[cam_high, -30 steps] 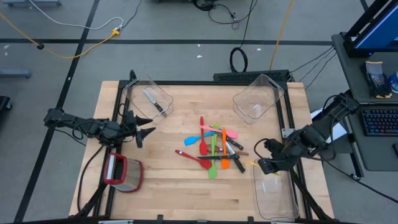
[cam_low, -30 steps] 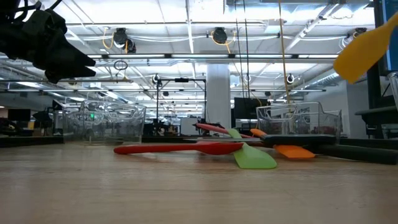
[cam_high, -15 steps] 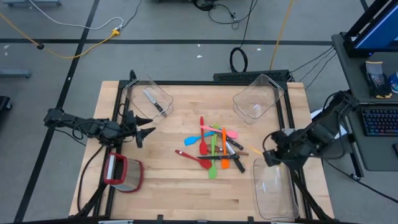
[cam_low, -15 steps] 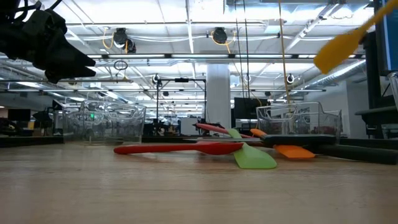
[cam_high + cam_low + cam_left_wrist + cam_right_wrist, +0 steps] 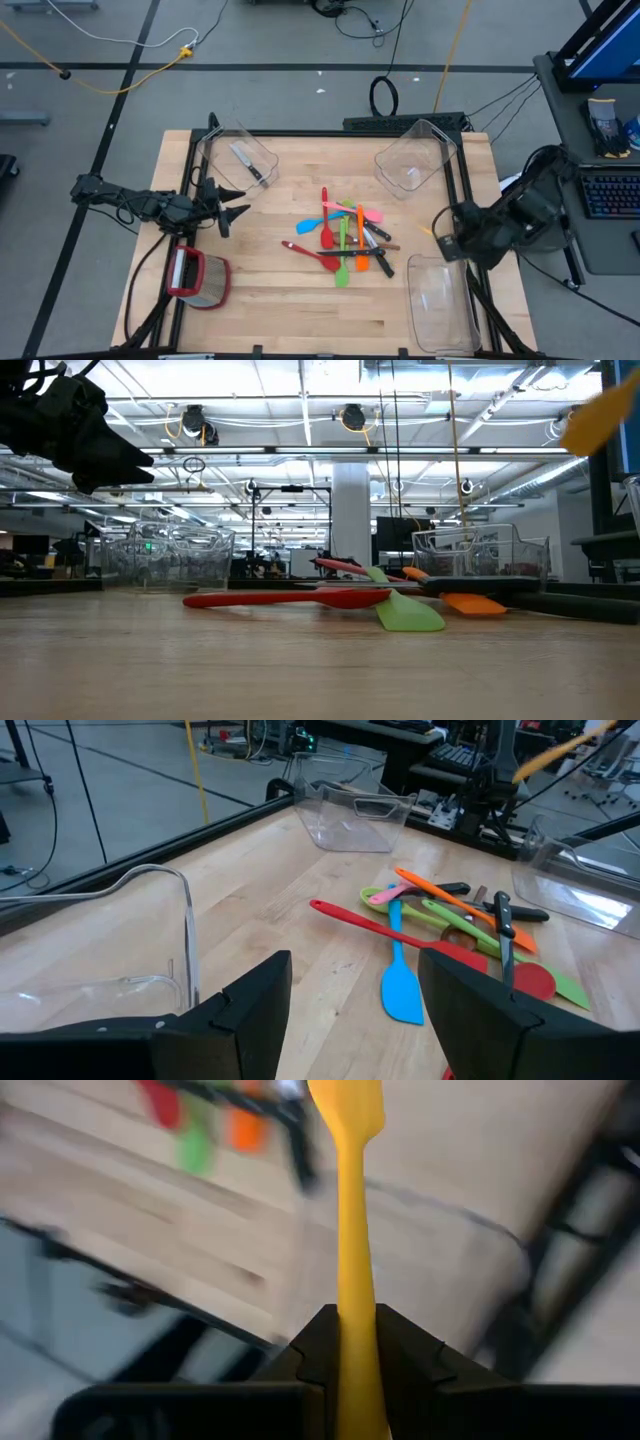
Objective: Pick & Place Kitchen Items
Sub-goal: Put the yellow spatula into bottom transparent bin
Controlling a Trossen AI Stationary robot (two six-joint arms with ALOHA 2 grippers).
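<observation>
At the right edge of the wooden table: the right gripper (image 5: pixel 350 1342) hangs raised above the rim of the near-right clear plastic bin (image 5: pixel 440 305).
Right fingers: clamped together on the slim handle of a yellow silicone spatula (image 5: pixel 348 1230), the blade sticking out ahead of the jaws.
Spatula's place: in the air, clear of the table; in the low view its blade (image 5: pixel 603 416) shows high at the right.
Left gripper (image 5: pixel 228 208): waits near the table's left edge, fingers apart and holding nothing, just beside the far-left clear bin (image 5: pixel 238 158), where a black-handled knife (image 5: pixel 246 163) lies.
Remaining items: a loose heap of coloured spatulas and spoons (image 5: pixel 345 240) at mid-table, with a long red spoon (image 5: pixel 395 934) and a blue spatula (image 5: pixel 400 986) on its left side.
Handling, as a guess: the spatula looks light, with a stiff handle and a softer, bendy blade; smooth silicone may slip or swing if pinched near one end.
Where to hold: on the narrow handle, close to its middle, across the thin side.
</observation>
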